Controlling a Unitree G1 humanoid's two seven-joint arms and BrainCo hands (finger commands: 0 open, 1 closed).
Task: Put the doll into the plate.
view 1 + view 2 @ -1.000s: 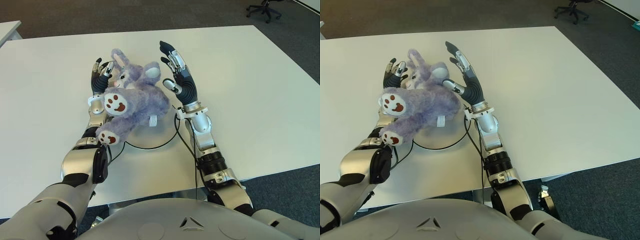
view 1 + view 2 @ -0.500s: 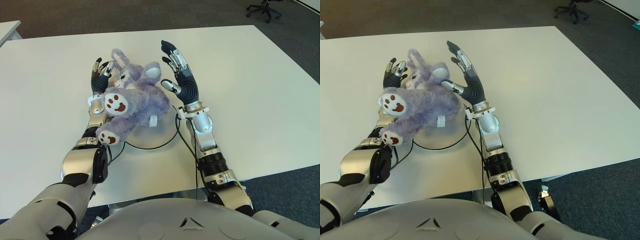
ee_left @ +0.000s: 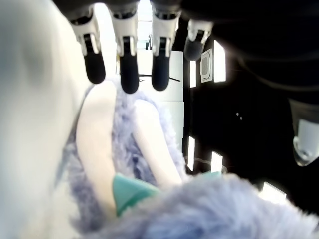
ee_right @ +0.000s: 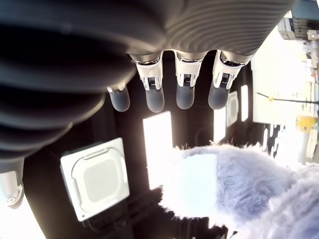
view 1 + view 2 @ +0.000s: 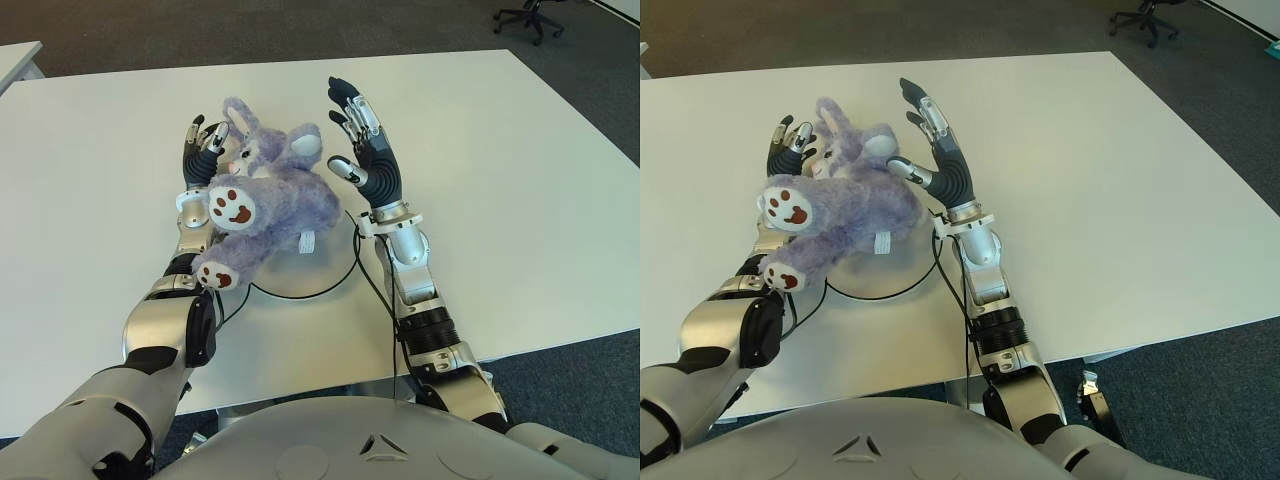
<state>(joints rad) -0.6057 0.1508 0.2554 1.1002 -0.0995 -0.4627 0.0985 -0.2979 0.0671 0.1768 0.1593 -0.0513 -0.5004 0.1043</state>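
Left eye view: purple doll (image 5: 262, 200) lies across the white plate (image 5: 300, 278) on the table (image 5: 520, 180) | left hand (image 5: 200, 152) open, against the doll's left side | right hand (image 5: 362, 150) open, fingers spread, just beside the doll, holding nothing.

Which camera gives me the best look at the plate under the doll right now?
The left eye view: the plate's near rim shows as a dark arc below the doll. The right eye view shows the same arc. Neither wrist view shows the plate, just fur, fingertips and the room with its ceiling lights.
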